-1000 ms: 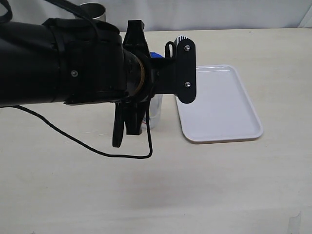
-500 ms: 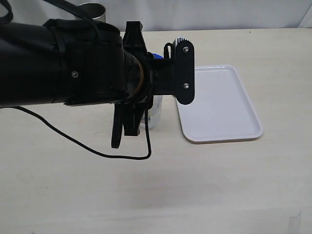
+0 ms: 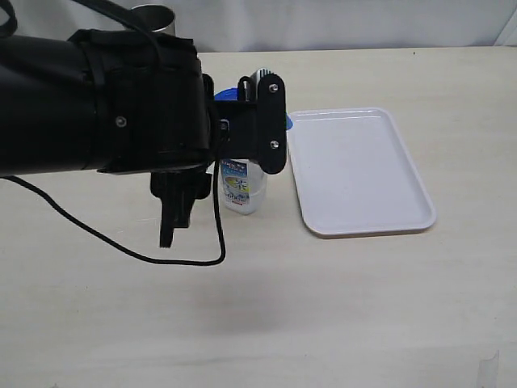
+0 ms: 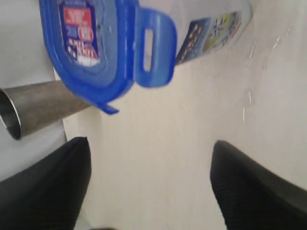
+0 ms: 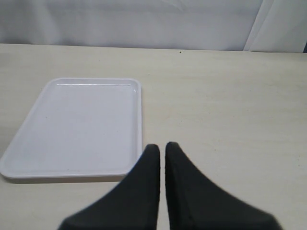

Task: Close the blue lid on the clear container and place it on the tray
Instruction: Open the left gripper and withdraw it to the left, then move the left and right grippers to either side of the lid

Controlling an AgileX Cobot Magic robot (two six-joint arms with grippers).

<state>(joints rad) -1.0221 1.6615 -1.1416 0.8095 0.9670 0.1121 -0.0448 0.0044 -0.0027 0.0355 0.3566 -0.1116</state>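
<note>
The left end effector [image 4: 149,144] stands partly open, touching nothing; the right end effector [image 5: 162,146] is clenched empty. One blue lid [image 4: 91,43] sits on one clear container [image 3: 242,187], at 9 o'clock of one tray [image 3: 363,170].

Translucent glossy plastic on the blue lid [image 4: 91,48], with a printed sticker on top. Clear smooth plastic for the clear container [image 3: 242,187], shiny colour label on the side. Dull brushed metal on the cup [image 3: 153,16] at the upper left of the frame. Smooth white plastic tray [image 5: 72,129], slight sheen. Pale wood-grain desk [image 3: 339,307], matt, a few fine scratches tbh. Matt black fingers [image 4: 48,191], finely textured.
</note>
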